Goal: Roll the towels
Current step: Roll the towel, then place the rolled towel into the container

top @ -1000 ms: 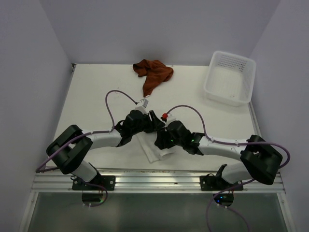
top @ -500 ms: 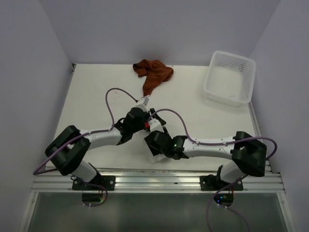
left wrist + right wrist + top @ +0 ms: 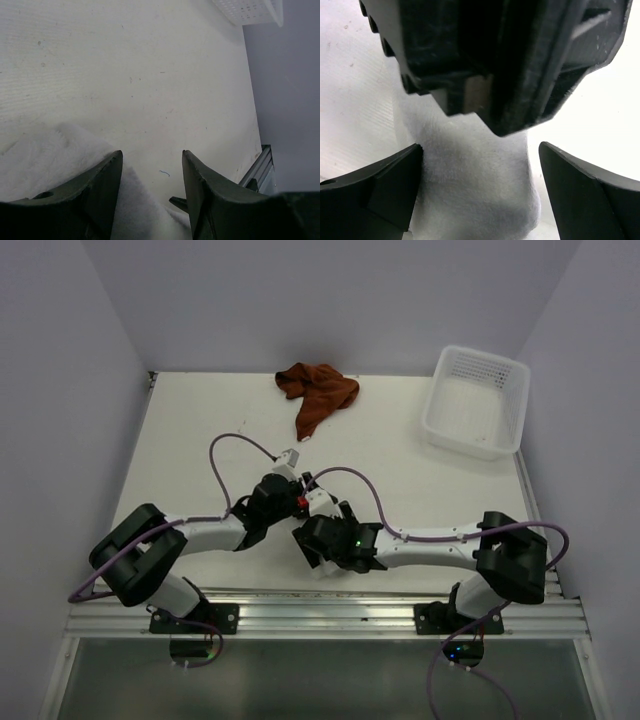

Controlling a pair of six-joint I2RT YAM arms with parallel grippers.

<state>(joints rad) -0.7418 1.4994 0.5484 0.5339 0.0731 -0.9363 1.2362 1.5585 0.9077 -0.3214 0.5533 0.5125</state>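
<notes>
White table point(image 3: 200, 440): right gripper point(image 3: 481, 146) is standing spread wide astride white towel point(image 3: 475, 185); left gripper point(image 3: 152, 160) is sitting part-spread on its edge, grip unclear; brown towel point(image 3: 318, 390) is lying far back.

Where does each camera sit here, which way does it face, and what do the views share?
Top external: above and behind the arm bases, looking down on the table; both arms show whole, left gripper and right gripper meeting near centre.
Left wrist: low over the white towel, facing towards the basket; own fingers frame it.
Right wrist: close above that towel, apparently the left gripper filling the top; own fingers at the corners.
Shared: both wrist views show the white towel.
</notes>
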